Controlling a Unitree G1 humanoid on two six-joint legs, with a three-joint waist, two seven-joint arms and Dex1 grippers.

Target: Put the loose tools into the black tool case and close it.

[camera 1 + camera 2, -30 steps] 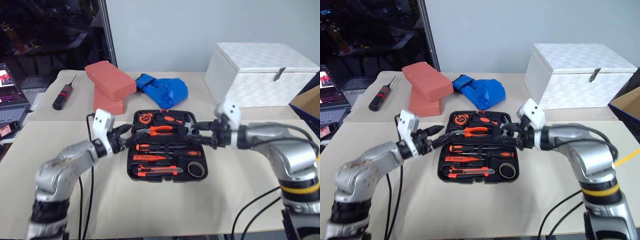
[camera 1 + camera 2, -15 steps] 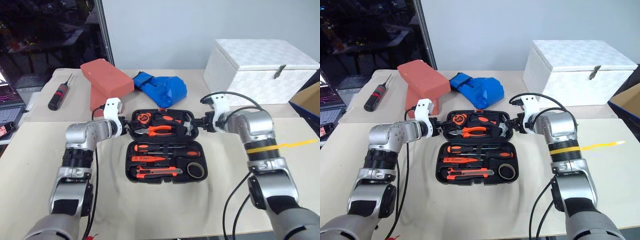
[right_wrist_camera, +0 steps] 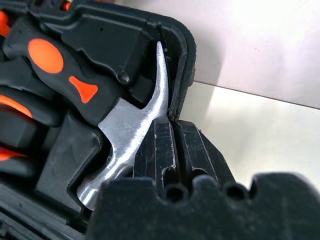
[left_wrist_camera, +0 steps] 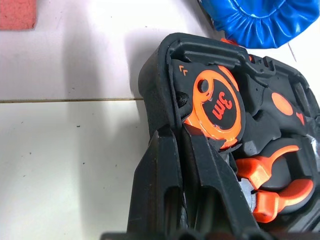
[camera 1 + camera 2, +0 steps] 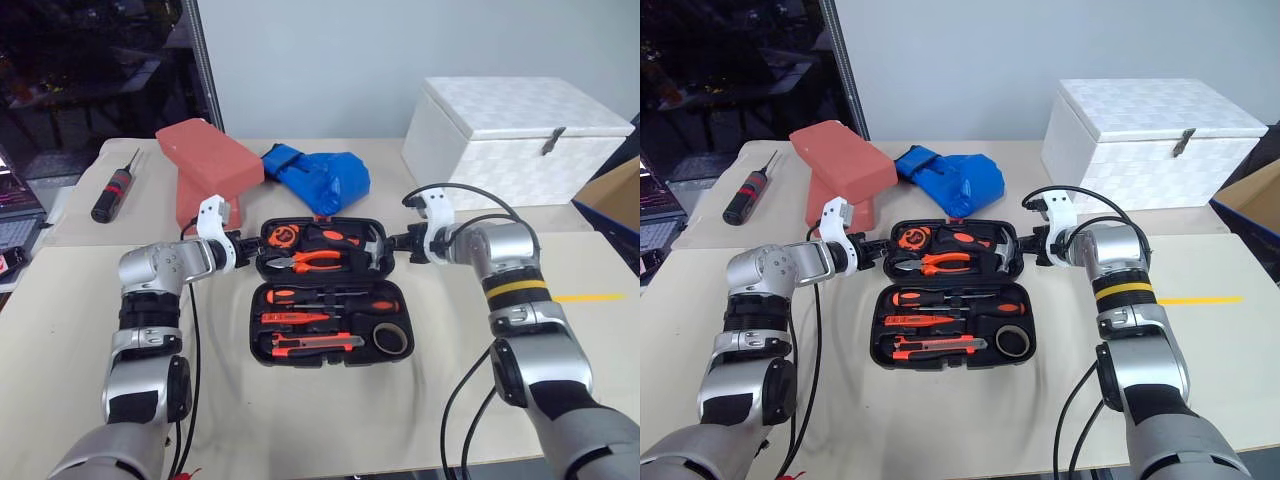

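Both end effectors have moved in and clamped shut on the far half of the open black tool case [image 5: 326,290] on the counter [image 5: 300,420]: left end effector [image 4: 175,150] and right end effector [image 3: 175,145] each pinching a side rim. The screwdrivers [image 5: 325,298] and utility knife [image 5: 315,344] sit in their recesses, so folding the case closed looks next.

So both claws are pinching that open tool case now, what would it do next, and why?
Probably swing the far half toward itself, over the near half. The left gripper and right gripper are each shut on a side edge of the black tool case; it lies open, tools seated in their recesses.
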